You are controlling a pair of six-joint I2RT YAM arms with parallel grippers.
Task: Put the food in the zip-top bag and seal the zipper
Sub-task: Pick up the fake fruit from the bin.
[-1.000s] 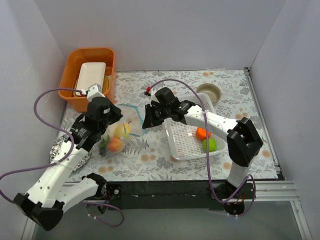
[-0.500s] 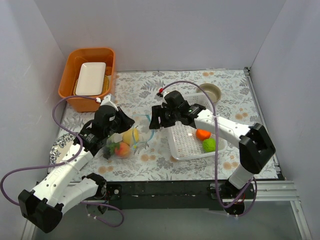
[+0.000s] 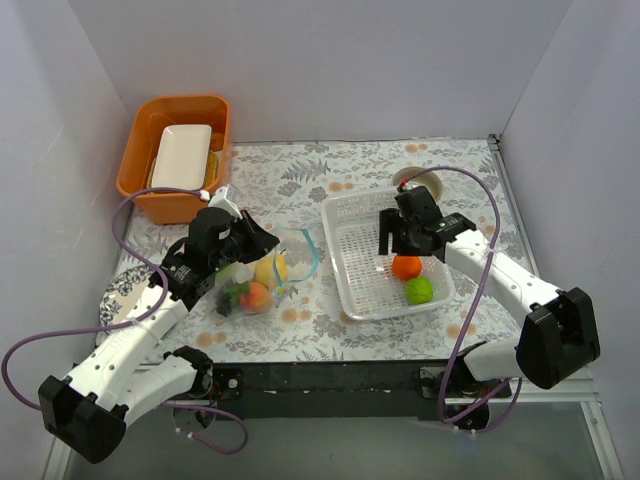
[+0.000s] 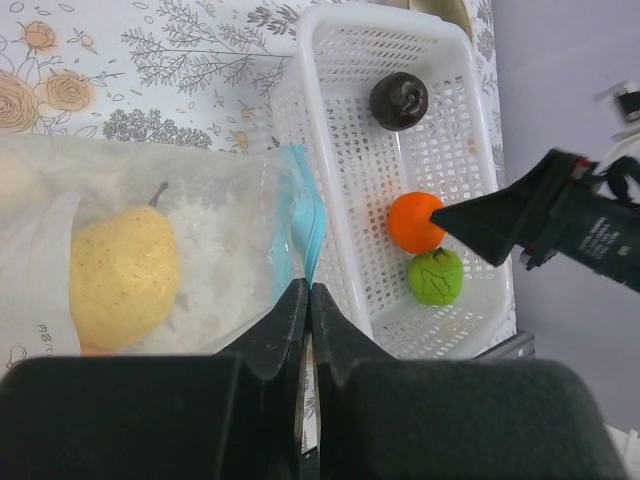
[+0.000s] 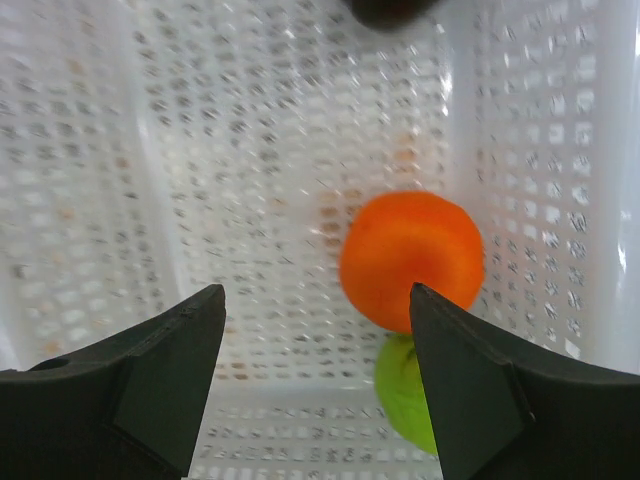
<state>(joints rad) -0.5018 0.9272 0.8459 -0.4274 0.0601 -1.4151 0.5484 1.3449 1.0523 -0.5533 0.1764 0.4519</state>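
The clear zip-top bag (image 3: 248, 285) lies left of centre, its teal zipper (image 3: 313, 250) curving open toward the basket. A yellow pear (image 4: 122, 275), a peach (image 3: 254, 296) and dark grapes (image 3: 232, 297) are inside it. My left gripper (image 4: 308, 292) is shut on the bag's edge by the zipper (image 4: 305, 235). My right gripper (image 5: 318, 290) hangs open inside the white basket (image 3: 350, 215), just above an orange (image 5: 410, 260). A green piece (image 5: 405, 400) lies in front of the orange, and a dark plum (image 4: 398, 100) sits at the basket's far end.
An orange bin (image 3: 140, 150) holding a white tray stands at the back left. A small bowl (image 3: 420, 183) sits behind the basket, and a patterned plate (image 3: 118, 298) lies at the left edge. White walls close in the sides and back.
My right gripper has left the bag's mouth, opened wide and swung right to hover over the basket. The left gripper and the bag have shifted slightly right.
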